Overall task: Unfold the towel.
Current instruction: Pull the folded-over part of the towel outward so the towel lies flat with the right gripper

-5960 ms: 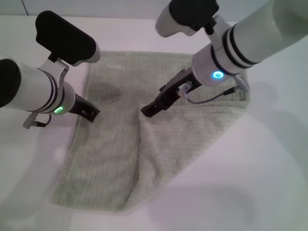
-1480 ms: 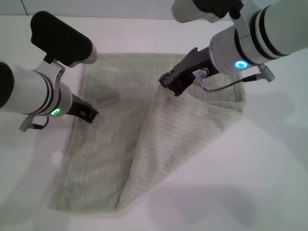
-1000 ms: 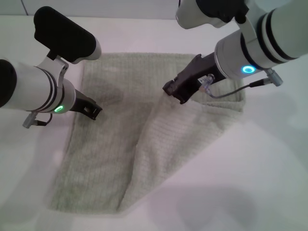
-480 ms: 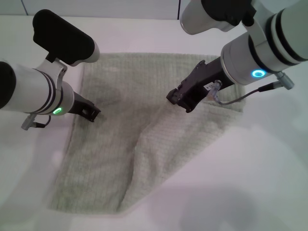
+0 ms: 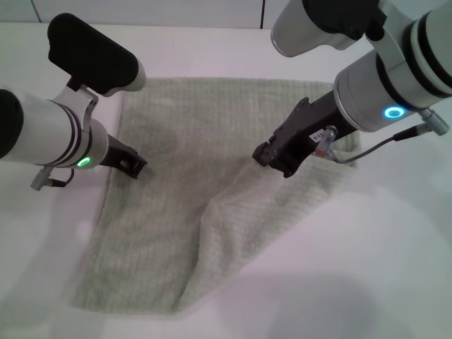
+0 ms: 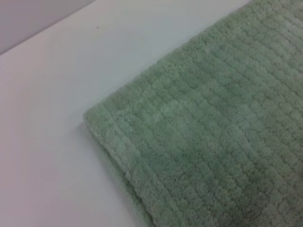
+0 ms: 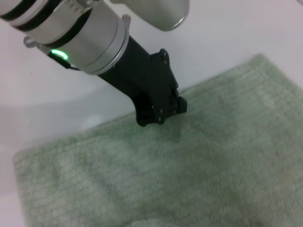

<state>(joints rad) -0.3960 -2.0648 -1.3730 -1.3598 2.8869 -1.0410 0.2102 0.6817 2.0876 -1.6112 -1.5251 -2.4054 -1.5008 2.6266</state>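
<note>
the large pale sage-green ribbed terry towel [image 5: 212, 191] was spread on the white table [image 5: 395, 247], more opened than a moment earlier, though a raised crease was left down its middle. its folded flap had been carried rightward by the right gripper [image 5: 272, 161], apparently clenched on the edge, while the left gripper [image 5: 133, 167] was kept at the left edge, its grip not discernible.

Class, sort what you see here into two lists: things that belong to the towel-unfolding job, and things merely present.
Belongs to the job:
- towel, part folded over itself
- left end effector, at the towel's left edge
- right end effector, on the folded flap

Merely present:
- white table; nothing else lies about
</note>
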